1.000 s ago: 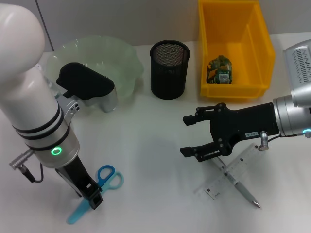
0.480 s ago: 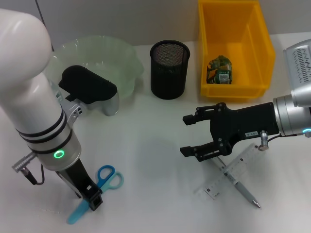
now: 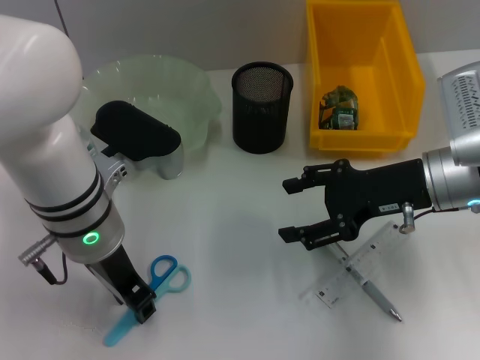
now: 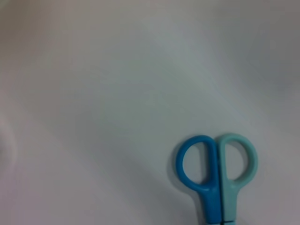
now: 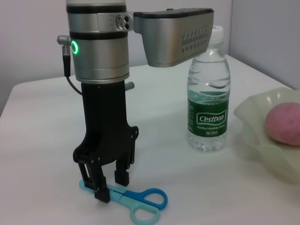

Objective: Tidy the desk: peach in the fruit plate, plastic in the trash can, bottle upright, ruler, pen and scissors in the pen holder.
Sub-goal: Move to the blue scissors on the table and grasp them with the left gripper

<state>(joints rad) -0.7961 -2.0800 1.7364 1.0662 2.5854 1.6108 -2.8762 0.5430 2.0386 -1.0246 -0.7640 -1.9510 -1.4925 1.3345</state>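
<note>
Blue scissors (image 3: 166, 275) lie on the white desk at the front left. My left gripper (image 3: 140, 306) stands down over their capped blades, open, one finger on each side, as the right wrist view shows (image 5: 111, 188). Their handles also show in the left wrist view (image 4: 217, 168). My right gripper (image 3: 288, 209) hovers open and empty mid-desk, beside the clear ruler (image 3: 355, 267) and the pen (image 3: 373, 289) that crosses it. The black mesh pen holder (image 3: 261, 106) stands at the back. The bottle (image 5: 209, 96) stands upright. The peach (image 5: 284, 123) sits in the green fruit plate (image 3: 174, 88).
A yellow bin (image 3: 403, 69) at the back right holds a crumpled plastic wrapper (image 3: 339, 109). My left arm hides the bottle in the head view. Bare desk lies between the scissors and my right gripper.
My left arm has shifted slightly and its gripper has settled a little lower over the scissors. The right arm, ruler and pen have not moved.
</note>
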